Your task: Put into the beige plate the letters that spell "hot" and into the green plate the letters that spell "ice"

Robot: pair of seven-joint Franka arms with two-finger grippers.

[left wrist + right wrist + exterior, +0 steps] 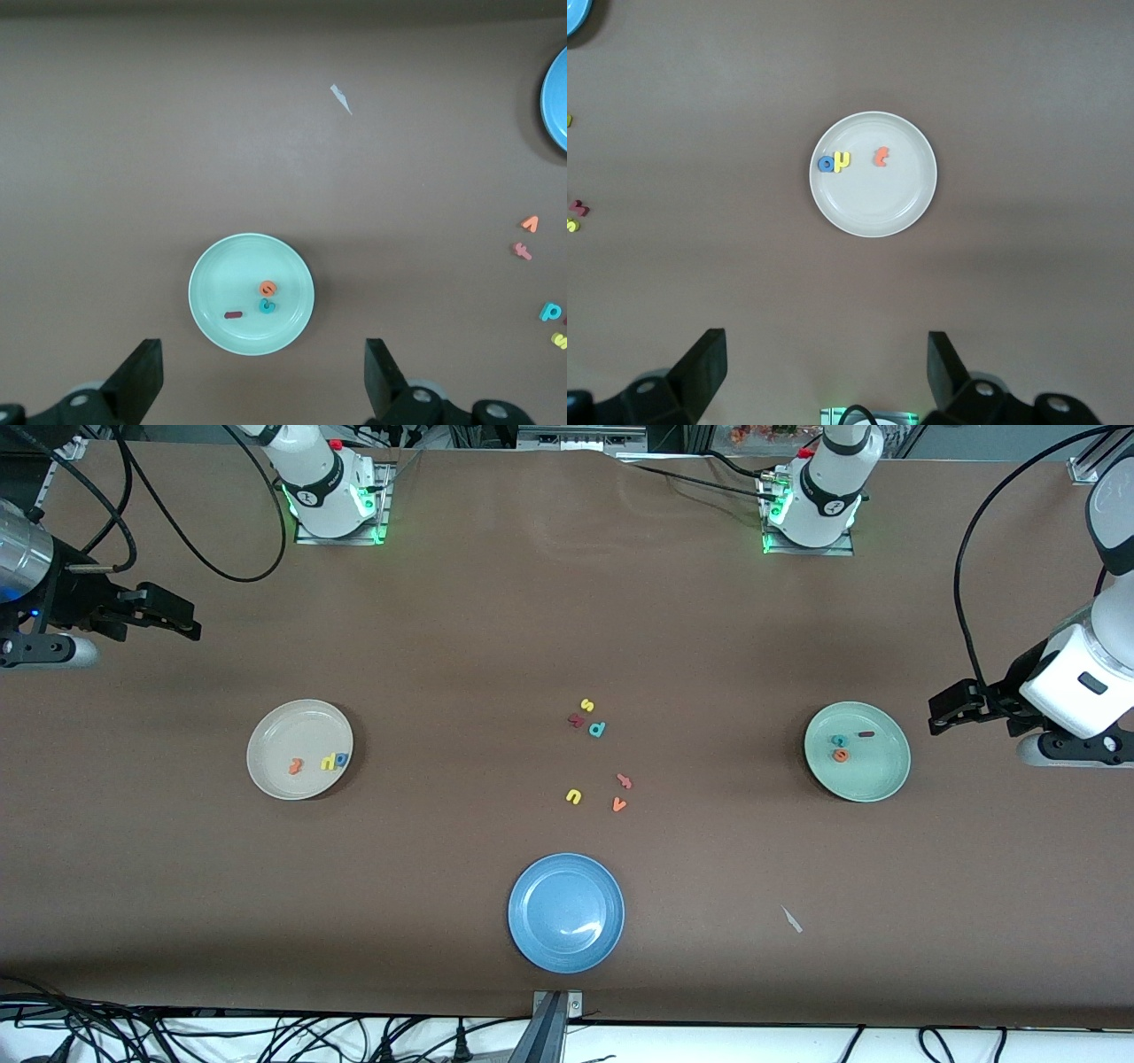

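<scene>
The beige plate (292, 731) lies toward the right arm's end of the table. In it are an orange t (295, 765), a yellow h (329, 761) and a blue o (342, 759). The green plate (873, 775) lies toward the left arm's end and holds a teal c (838, 740), a dark red i (866, 735) and an orange e (841, 755). My left gripper (943, 713) hangs open and empty over bare table beside the green plate (239, 266). My right gripper (168, 615) is open and empty, over the table's end, apart from the beige plate (873, 208).
A blue plate (566, 886) sits near the table's front edge, with nothing in it. Loose letters lie mid-table: yellow s (586, 705), a dark red letter (576, 720), teal d (597, 729), yellow u (573, 796), orange v (619, 804), a pinkish letter (625, 781). A white scrap (792, 919) lies nearby.
</scene>
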